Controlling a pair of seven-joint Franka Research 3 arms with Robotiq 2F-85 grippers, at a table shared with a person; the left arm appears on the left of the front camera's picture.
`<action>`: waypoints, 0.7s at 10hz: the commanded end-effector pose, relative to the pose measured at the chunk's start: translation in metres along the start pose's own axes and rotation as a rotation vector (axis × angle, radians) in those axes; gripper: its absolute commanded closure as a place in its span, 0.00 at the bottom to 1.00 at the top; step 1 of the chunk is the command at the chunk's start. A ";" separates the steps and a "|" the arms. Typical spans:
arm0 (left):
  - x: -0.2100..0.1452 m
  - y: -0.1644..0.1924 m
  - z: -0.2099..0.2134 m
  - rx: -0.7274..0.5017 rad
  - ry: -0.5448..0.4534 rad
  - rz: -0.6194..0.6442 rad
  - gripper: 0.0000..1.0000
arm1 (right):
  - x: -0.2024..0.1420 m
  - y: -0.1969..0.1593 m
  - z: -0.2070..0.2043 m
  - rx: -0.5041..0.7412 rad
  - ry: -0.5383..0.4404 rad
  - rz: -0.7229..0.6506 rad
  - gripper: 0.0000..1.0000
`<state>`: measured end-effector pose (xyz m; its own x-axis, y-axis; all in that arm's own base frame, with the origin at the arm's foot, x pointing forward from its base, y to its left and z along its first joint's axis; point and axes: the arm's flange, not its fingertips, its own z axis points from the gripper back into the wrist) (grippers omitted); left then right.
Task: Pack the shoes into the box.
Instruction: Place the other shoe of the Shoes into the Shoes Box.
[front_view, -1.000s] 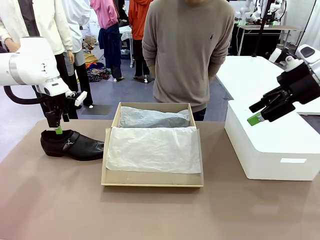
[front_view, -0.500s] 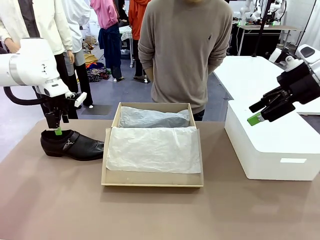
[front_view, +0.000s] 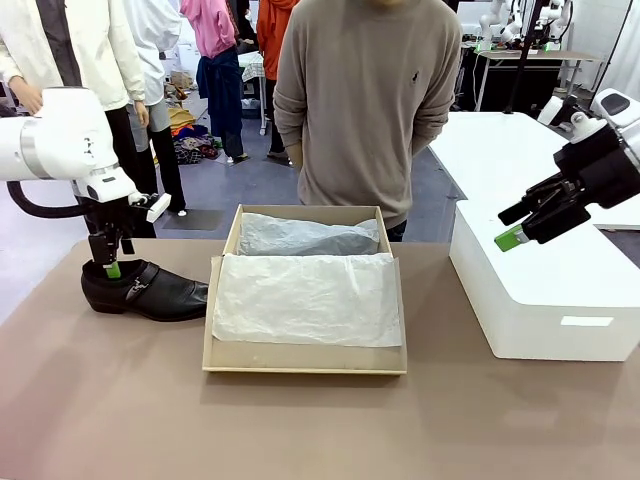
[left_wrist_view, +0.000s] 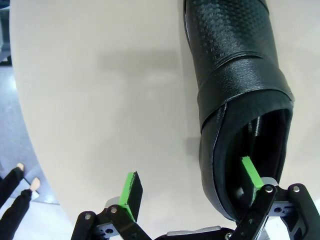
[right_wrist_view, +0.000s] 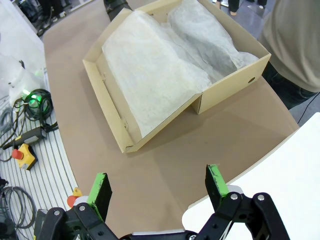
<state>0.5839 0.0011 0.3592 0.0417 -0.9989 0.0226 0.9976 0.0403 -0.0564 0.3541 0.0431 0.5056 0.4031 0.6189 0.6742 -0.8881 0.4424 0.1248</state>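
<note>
- Well, at frame left the left gripper (front_view: 110, 265) straddles the heel wall of the shoe (front_view: 150, 290), jaws released, poised to pinch.
- Far right, the right gripper (front_view: 512, 226) hangs released, leaving the box (front_view: 305, 360) unobstructed.

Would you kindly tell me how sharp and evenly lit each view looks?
Front view: sharp, evenly lit, faint shadow under the box. Left wrist view: soft sheen on the shoe, table edge bowed. Right wrist view: crisp, table edge similarly bowed.

the brown table (front_view: 300, 430) carried a black shoe (front_view: 150, 290) directly under the left gripper (front_view: 112, 268). a cardboard box (front_view: 305, 360) lined with white paper (front_view: 305, 300) lay between the two grippers. a white box (front_view: 540, 300) sat below the right gripper (front_view: 508, 226).
</note>
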 end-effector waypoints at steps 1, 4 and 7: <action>-0.002 0.007 -0.006 -0.017 0.023 0.013 0.00 | 0.000 -0.003 -0.001 0.011 -0.030 0.022 0.00; -0.002 0.014 -0.017 -0.040 0.025 0.007 0.00 | 0.000 -0.003 -0.001 0.011 -0.030 0.022 0.00; -0.002 0.014 -0.021 -0.064 0.005 -0.017 0.00 | 0.000 -0.003 -0.001 0.011 -0.030 0.022 0.00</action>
<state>0.5929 0.0011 0.3335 0.0392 -0.9991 0.0168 0.9943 0.0373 -0.1003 0.3541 0.0431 0.5056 0.4030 0.6189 0.6742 -0.8881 0.4424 0.1248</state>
